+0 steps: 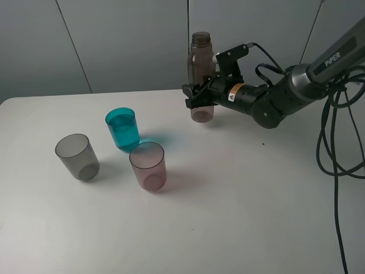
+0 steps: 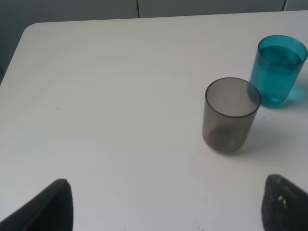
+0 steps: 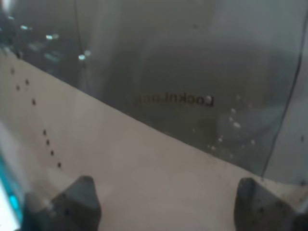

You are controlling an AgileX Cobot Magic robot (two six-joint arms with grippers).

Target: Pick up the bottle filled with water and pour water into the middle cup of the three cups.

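Off to the left, the left end effector (image 2: 168, 211) is hanging wide open over the counter (image 1: 239, 200), holding nothing. Next the grey cup (image 1: 77, 157) is standing, then the teal cup (image 1: 122, 129), showing water (image 1: 121, 120), with the pink cup (image 1: 148, 166) just in front. Further right and back, the bottle (image 1: 201, 60) is standing upright, the right end effector (image 1: 200, 95) clasping its lower half. The teal cup is lying left of the bottle and nearer me, so the right arm is the closer one for pouring.

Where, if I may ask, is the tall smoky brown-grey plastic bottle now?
In the exterior high view the bottle is upright near the table's back edge, within the right pincer, behind and right of the teal-blue plastic tumbler.
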